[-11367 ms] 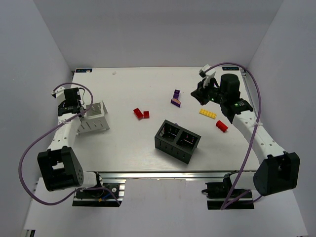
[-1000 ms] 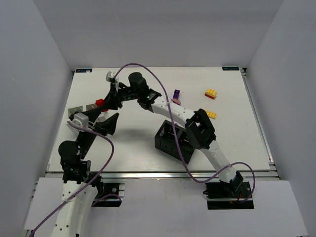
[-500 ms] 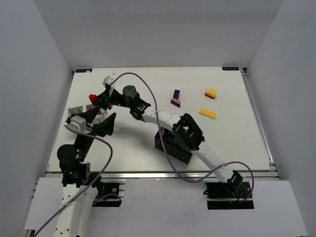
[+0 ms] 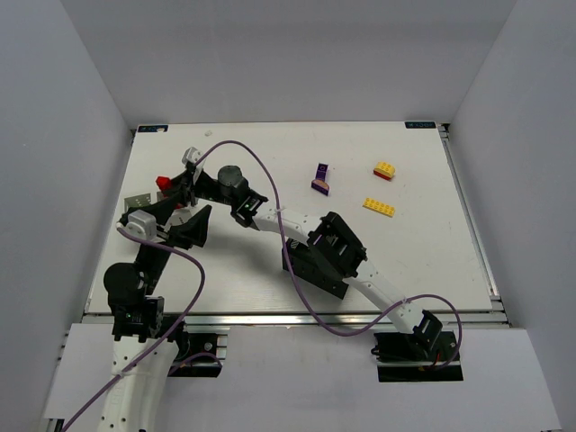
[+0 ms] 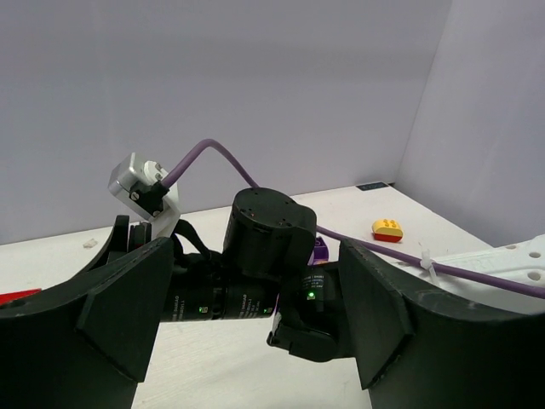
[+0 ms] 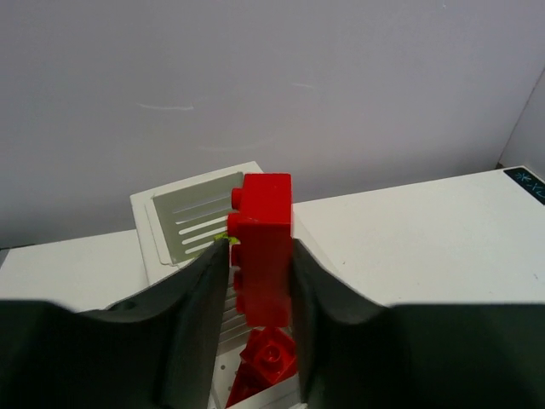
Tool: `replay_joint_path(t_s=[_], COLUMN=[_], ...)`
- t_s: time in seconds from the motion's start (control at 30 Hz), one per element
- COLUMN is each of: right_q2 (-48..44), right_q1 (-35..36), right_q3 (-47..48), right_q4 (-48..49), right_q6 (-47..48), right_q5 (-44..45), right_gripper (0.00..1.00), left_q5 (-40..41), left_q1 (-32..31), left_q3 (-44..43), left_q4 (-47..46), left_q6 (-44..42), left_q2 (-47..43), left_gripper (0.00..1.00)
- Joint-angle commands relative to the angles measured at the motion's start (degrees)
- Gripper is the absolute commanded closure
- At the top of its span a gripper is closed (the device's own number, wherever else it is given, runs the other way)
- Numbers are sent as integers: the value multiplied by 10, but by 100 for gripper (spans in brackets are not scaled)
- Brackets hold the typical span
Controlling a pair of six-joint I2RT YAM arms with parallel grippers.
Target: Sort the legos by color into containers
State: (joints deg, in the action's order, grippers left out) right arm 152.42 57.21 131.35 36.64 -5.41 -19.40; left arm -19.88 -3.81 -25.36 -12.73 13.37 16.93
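My right arm (image 4: 288, 220) reaches all the way across the tabletop (image 4: 432, 261) to the far left side. My right pincer (image 6: 260, 256) is closed partway on a red lego (image 6: 264, 213). It holds the lego tight, with one finger on each side. The red lego stands up on its end, and its bumps point to the left in the wrist view. It hangs in the air over the white box (image 6: 192, 223) and does not touch it. Down below it, inside the white box, lies a second red lego (image 6: 268, 358). I can also see a tiny bit of lime green (image 6: 226, 239) by the box's grey wall, but I cannot tell what shape it is.

My left pincer (image 5: 255, 247) is open very wide and has nothing in it. It sits near the white box and points at the wrist of the right arm, which shows between its two fingers.

The black box (image 4: 300, 263) sits near the middle of the tabletop, toward the front edge. The right arm passes over it and hides a big part, so I cannot see what is inside.

Three legos lie loose on the tabletop, outside both boxes. The purple lego (image 4: 320, 178) is toward the back, in the middle. The chunky yellow lego (image 4: 384, 170) is further right. The flat yellow lego (image 4: 379, 207) lies nearer to me than that one. None of the three touch each other.
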Motion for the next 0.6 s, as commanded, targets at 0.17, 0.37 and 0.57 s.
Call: replay_joint_path(t_s=[0.17, 0.37, 0.57], right_q2=[-15, -41, -126], right_q1=[-1, -8, -88], right_q3=[2, 3, 7], right_q4=[45, 46, -63], right_q6=[0, 7, 73], right_q5=[8, 16, 123], right_gripper=[47, 48, 60], left_q5=[9, 12, -11], left_q1=[4, 4, 4], left_q3=[-24, -24, -35], left_q4=[13, 17, 17], left_q6=[-1, -1, 3], left_q2=[6, 9, 28], left_gripper=[12, 12, 33])
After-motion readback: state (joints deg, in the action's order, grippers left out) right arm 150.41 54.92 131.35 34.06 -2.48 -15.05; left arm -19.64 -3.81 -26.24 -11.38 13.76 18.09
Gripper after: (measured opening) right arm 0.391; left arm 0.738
